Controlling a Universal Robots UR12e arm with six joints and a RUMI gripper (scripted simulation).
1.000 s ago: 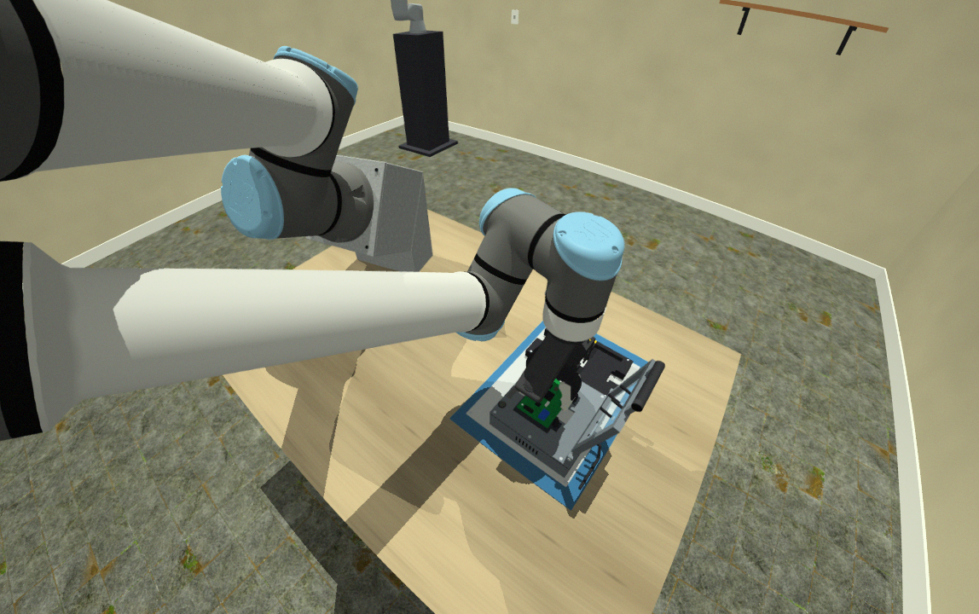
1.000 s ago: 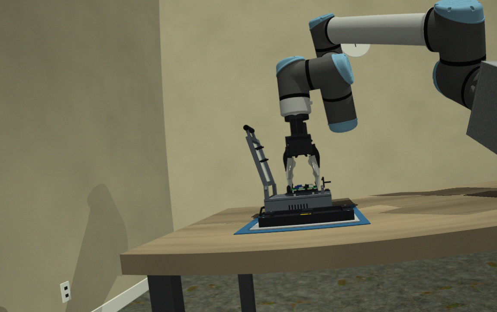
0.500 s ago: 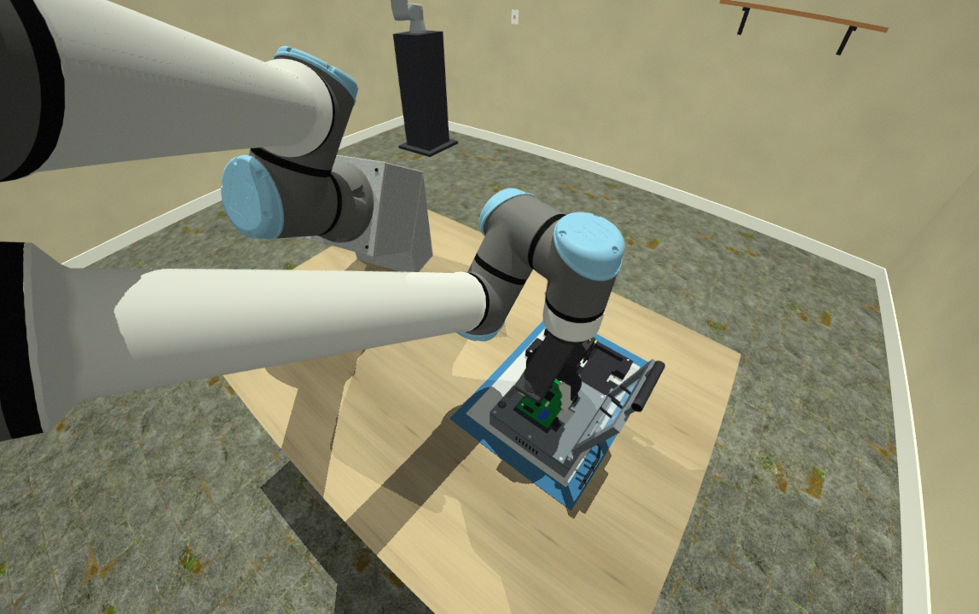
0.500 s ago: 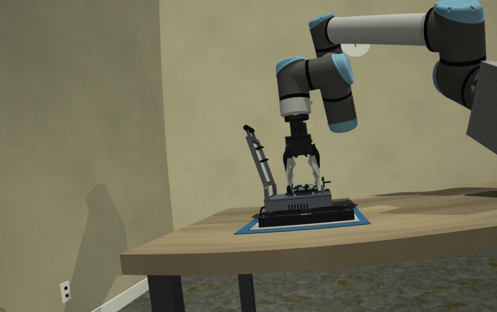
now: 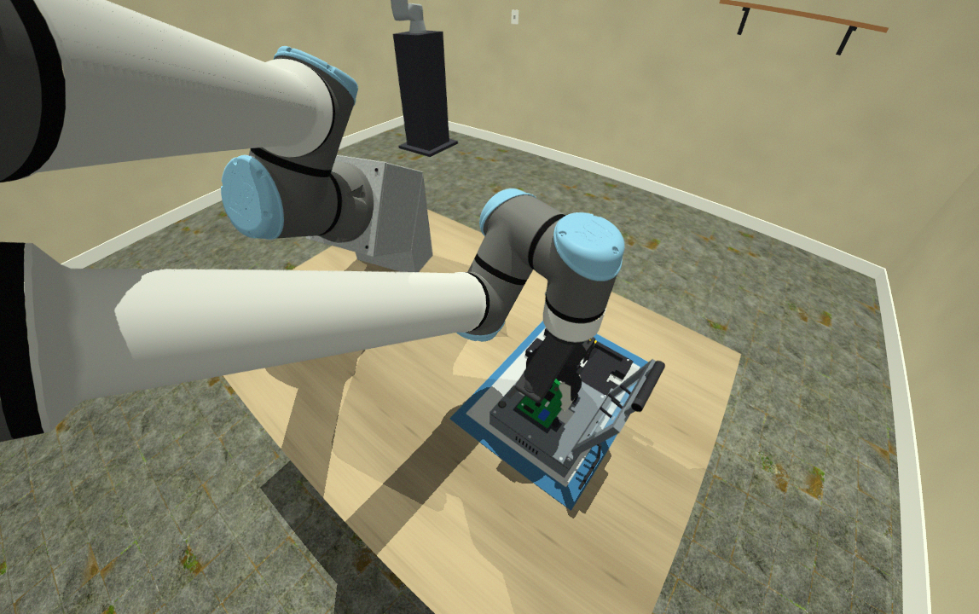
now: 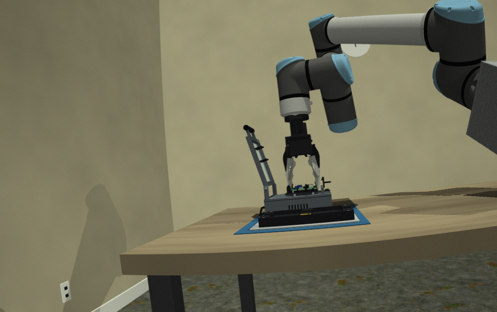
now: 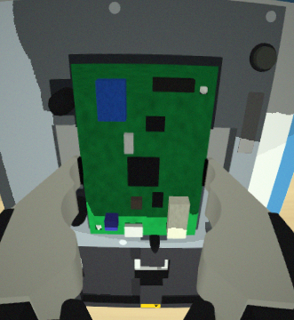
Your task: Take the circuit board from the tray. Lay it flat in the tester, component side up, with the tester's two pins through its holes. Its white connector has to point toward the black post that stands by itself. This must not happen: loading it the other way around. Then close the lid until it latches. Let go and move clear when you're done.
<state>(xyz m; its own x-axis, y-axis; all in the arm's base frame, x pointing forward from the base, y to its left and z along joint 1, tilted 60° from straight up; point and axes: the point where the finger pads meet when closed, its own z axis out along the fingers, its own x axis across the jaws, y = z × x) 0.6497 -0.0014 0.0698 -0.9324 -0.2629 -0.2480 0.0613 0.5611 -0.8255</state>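
Note:
The green circuit board [image 5: 535, 412] [image 6: 298, 188] [image 7: 104, 187] lies flat, component side up, on the grey tester [image 5: 506, 418] [image 6: 277, 205] [image 7: 186, 27]. My gripper [image 5: 554, 390] [image 6: 304, 186] [image 7: 143, 159] is shut on its two long edges, with the pads against them. One bright pin tip [image 7: 203, 90] shows at the board's upper right, another [image 7: 98, 227] at its lower left. The large whitish connector [image 7: 178, 213] faces the lower edge, where a black post [image 7: 154, 244] stands just beyond the board. The lid [image 6: 255, 159] stands open, leaning back. The board's underside is hidden.
A low black unit [image 5: 604, 366] [image 6: 306, 217] [image 7: 107, 276] with a yellow mark adjoins the tester; I cannot tell whether it is the tray. The lid's black handle [image 5: 649, 385] [image 6: 248, 128] rises beside the gripper. A blue mat [image 6: 362, 220] lies beneath on the wooden table [image 6: 204, 242].

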